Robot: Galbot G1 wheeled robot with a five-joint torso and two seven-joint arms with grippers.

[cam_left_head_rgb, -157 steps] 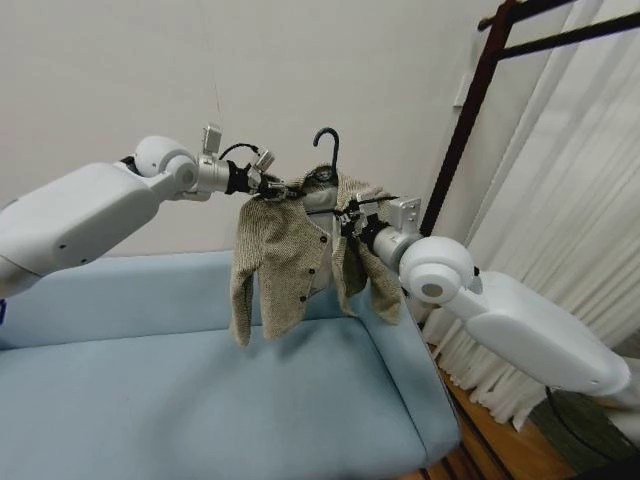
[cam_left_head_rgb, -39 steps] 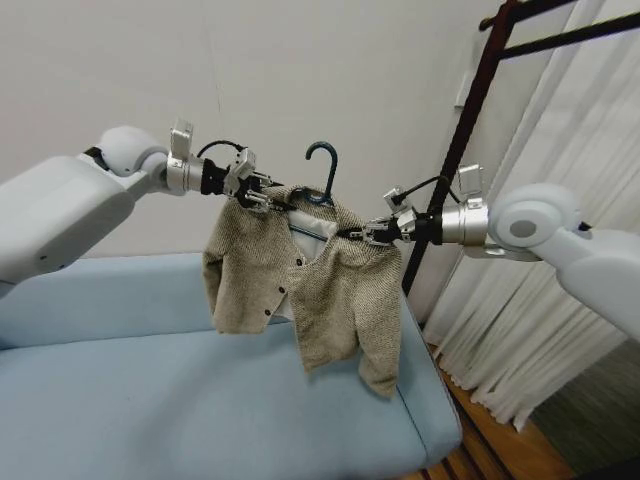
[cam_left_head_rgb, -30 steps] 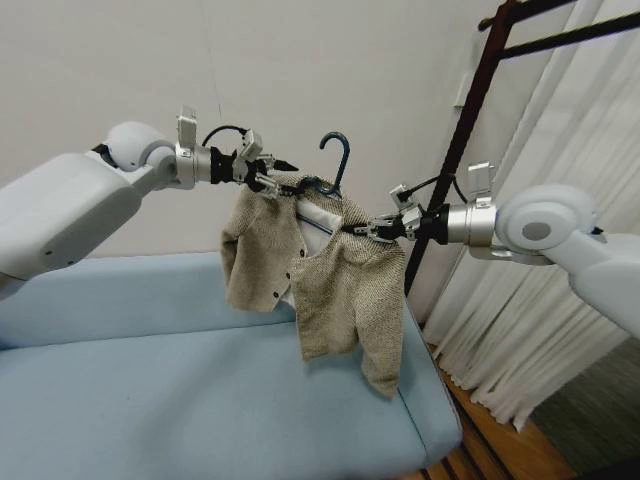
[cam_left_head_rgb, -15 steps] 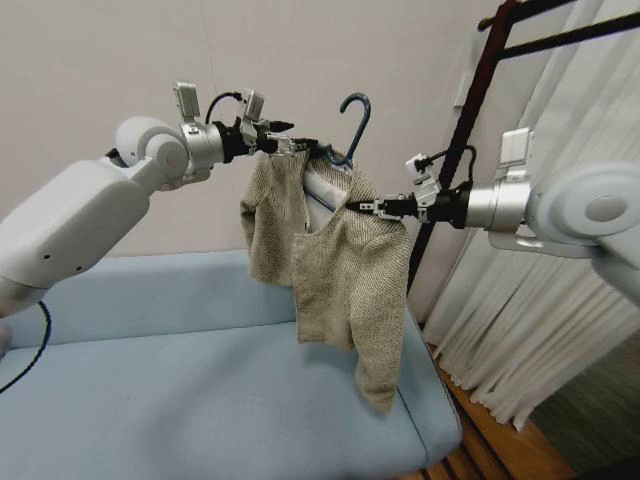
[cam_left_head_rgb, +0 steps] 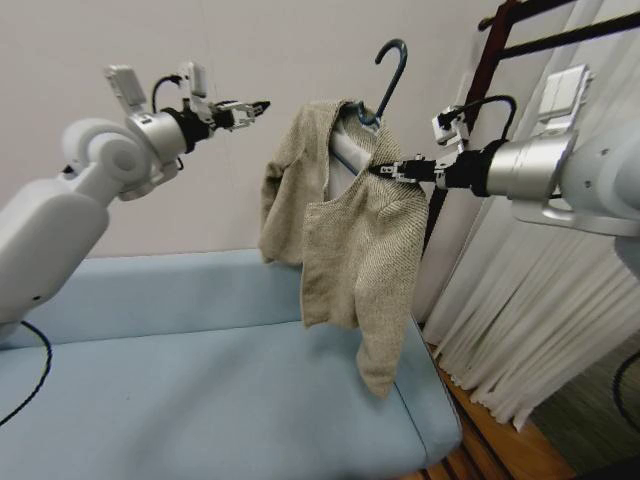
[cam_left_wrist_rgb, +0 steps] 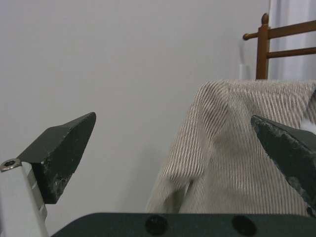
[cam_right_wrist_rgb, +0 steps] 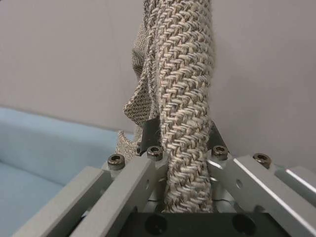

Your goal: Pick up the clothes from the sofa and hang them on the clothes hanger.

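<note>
A plain pale wall [cam_left_head_rgb: 300,60] ran behind the scene, evenly lit. Below it stood a light blue sofa [cam_left_head_rgb: 200,400] with a smooth seat, its right end beside a strip of brown wooden floor [cam_left_head_rgb: 490,455]. To the right rose a dark wooden rack [cam_left_head_rgb: 471,110] with horizontal bars at its top. Behind it, white curtains [cam_left_head_rgb: 540,320] hung in long folds down toward the floor.
</note>
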